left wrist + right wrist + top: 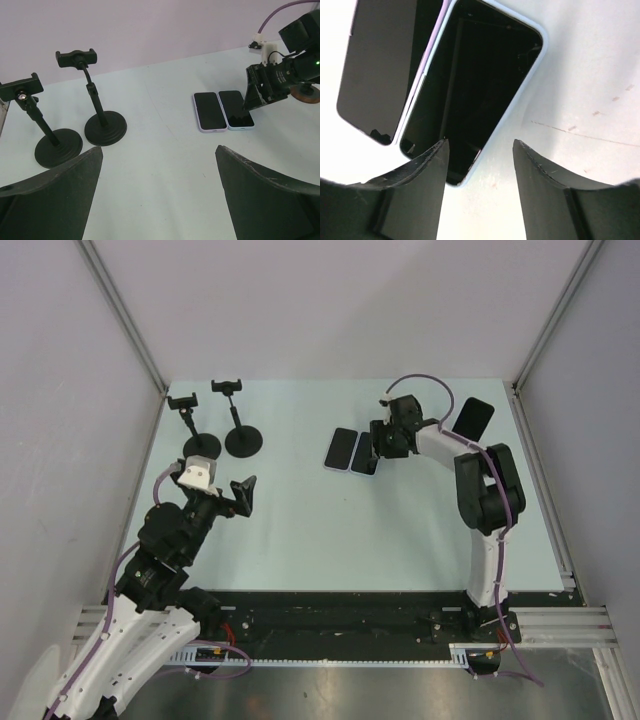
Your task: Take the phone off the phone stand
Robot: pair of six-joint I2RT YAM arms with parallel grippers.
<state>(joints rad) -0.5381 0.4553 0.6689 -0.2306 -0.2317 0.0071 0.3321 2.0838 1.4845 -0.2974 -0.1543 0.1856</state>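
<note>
Only the top view shows a black phone [473,418] propped at a tilt at the far right, beyond the right arm's elbow; what holds it is hidden. The left wrist view shows the left black round-based phone stand [58,147] and the right black round-based phone stand [105,128] with bare clamps at far left. The right gripper [480,145] reaches leftward and angles down, fingers apart, over the near end of a light-blue-cased phone [475,90] lying flat beside a lilac-cased phone [380,65] on the pale blue table [300,530]. The left gripper [159,150] hovers folded back at near left, fingers spread wide, holding nothing
</note>
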